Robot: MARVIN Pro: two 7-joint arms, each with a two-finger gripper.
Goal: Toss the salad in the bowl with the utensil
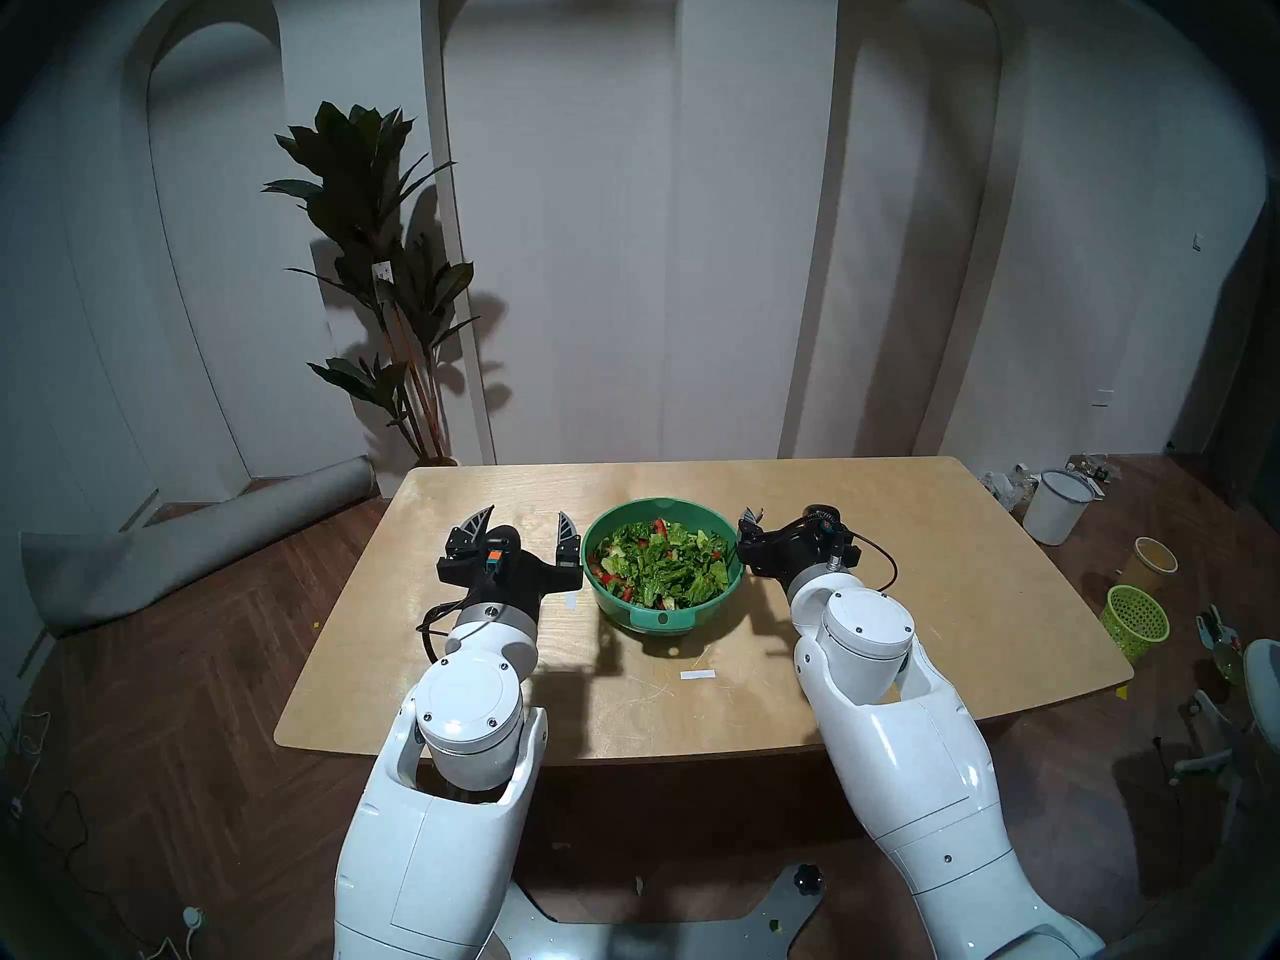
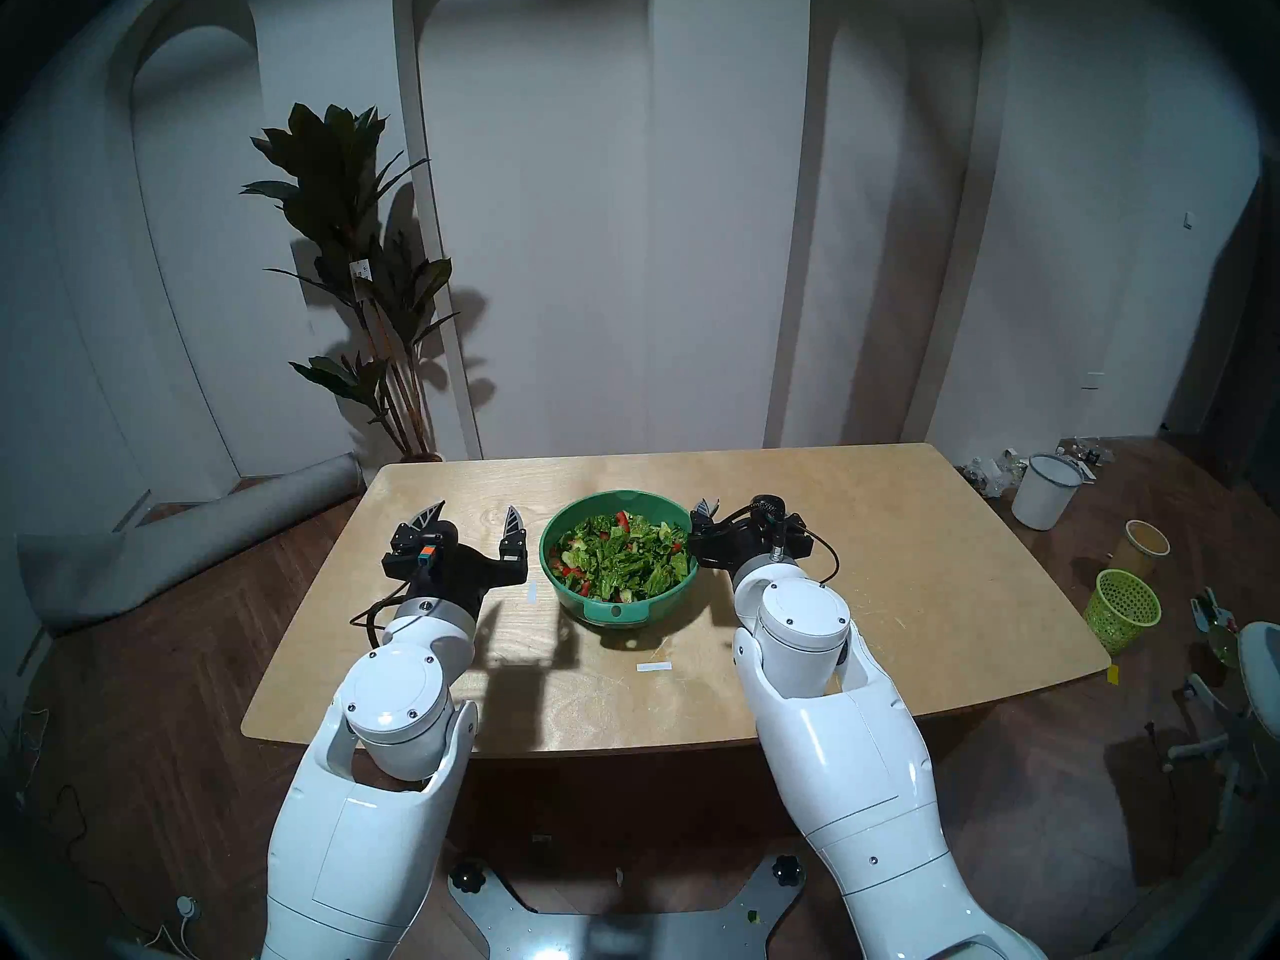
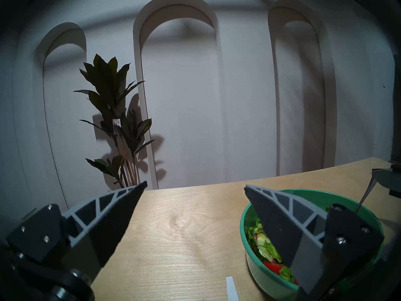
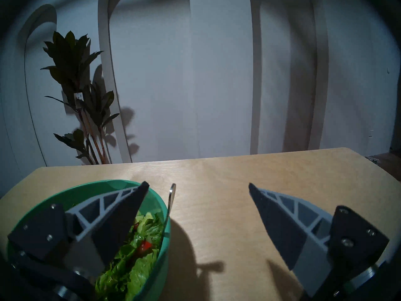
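Note:
The teal-green bowl (image 1: 663, 620) stands at the middle of the wooden table (image 1: 900, 591), filled with the salad (image 1: 658, 564) of chopped green leaves and red pieces. The utensil, a thin metal spoon (image 4: 170, 202), leans on the bowl's right rim, its round end down in the salad and its handle sticking up. My left gripper (image 1: 525, 522) hovers open just left of the bowl with nothing in it. At the bowl's right rim my right gripper (image 4: 197, 184) is open too. The spoon handle stands free between its fingers, near the left one. The left wrist view shows the bowl (image 3: 260, 272), salad (image 3: 264, 248) and spoon handle (image 3: 364, 198).
Two white tape strips (image 1: 696, 674) are stuck on the table near the bowl. On the floor to the right stand a lime mesh basket (image 1: 1132, 619) and a white bucket (image 1: 1056, 508). A rolled grey mat (image 1: 194, 543) lies on the left. A potted plant (image 1: 388, 280) stands behind the table.

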